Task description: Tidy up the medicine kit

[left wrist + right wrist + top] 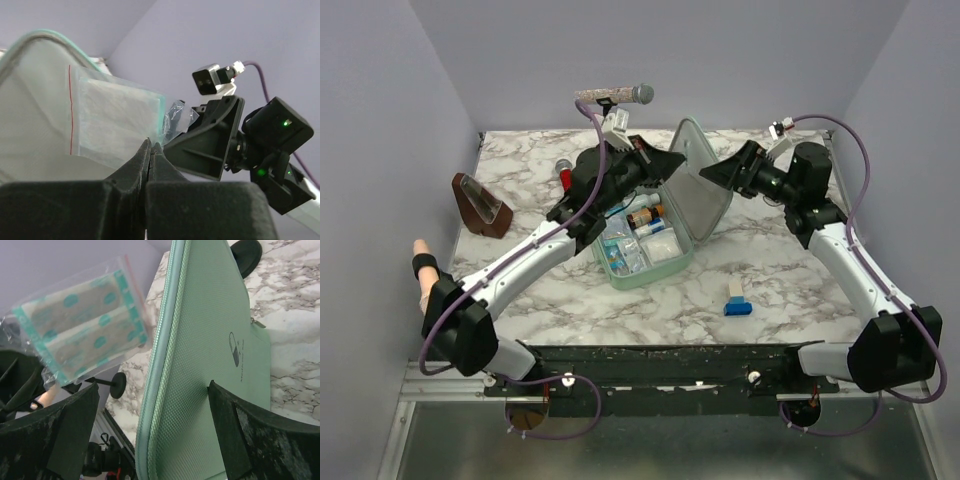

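Over one medicine kit [700, 190], the left end effector [151, 146] pinches one bag [115, 120].

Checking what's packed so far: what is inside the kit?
The kit holds small bottles, clear packets and a white pad. The left arm covers its far-left part, so anything there is hidden.
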Tool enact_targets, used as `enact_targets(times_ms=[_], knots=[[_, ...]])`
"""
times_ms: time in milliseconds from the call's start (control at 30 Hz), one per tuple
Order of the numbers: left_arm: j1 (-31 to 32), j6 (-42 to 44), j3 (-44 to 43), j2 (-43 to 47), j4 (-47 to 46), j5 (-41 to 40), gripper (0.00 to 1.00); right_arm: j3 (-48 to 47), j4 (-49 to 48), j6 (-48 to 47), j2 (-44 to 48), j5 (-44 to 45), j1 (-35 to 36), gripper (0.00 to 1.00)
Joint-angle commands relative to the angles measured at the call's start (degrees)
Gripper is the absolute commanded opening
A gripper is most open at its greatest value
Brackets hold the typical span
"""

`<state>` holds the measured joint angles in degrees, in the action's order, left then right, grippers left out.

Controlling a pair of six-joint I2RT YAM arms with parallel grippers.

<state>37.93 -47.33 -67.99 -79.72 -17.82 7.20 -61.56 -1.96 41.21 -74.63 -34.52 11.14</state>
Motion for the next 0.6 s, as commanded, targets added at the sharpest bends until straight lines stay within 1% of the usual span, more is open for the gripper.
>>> enact_targets(times_ms=[0,133,233,400,567], knots=[[-0.5,-7.1,-5.4,-4.9,-11.0,8.8,0.0,2.9,-4.3,1.2,2.8,-5.6,-0.4,0.97],[-0.6,-9.1,-9.1,-8.6,-12.0,8.4,0.0,4.3,-5.2,1.8,4.1,-5.9,-0.4,0.97],[-0.6,-10.8,-9.1,-10.7,-12.7,7.9,0.0,5.3,-5.8,2.1,4.5,-5.9,-0.4,0.97],[-0.7,-14.0,-3.9,-11.8,-15.5,5.6,0.0,5.7,-5.9,2.1,4.8,-5.8,-0.4,0.97],[-1.3,-14.5,0.9,-9.8,-17.9,3.5,0.0,5.5,-6.0,2.1,4.8,-5.7,-0.4,0.97]])
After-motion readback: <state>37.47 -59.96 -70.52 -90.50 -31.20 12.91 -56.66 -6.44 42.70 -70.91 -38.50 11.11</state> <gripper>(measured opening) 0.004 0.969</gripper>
